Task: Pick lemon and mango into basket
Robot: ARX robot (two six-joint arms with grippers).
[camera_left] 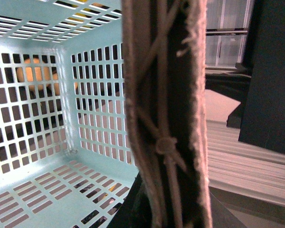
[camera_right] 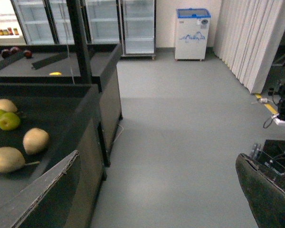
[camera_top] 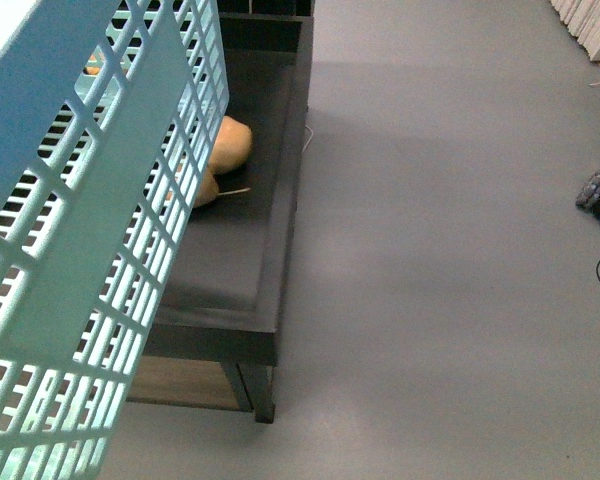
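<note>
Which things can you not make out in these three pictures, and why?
Front view: the basket wall hides most fruit on the dark table.
Left wrist view: the basket's handle, close to the lens, hides what lies behind it.
Right wrist view: a yellow fruit is too small to name.

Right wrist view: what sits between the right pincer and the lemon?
In that view: the near tray with pale fruits and green fruits, then its back wall; the lemon lies beyond.

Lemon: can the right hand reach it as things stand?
Probably not: the lemon lies on the far tray, beyond the near tray and a black post; the right hand is open.
</note>
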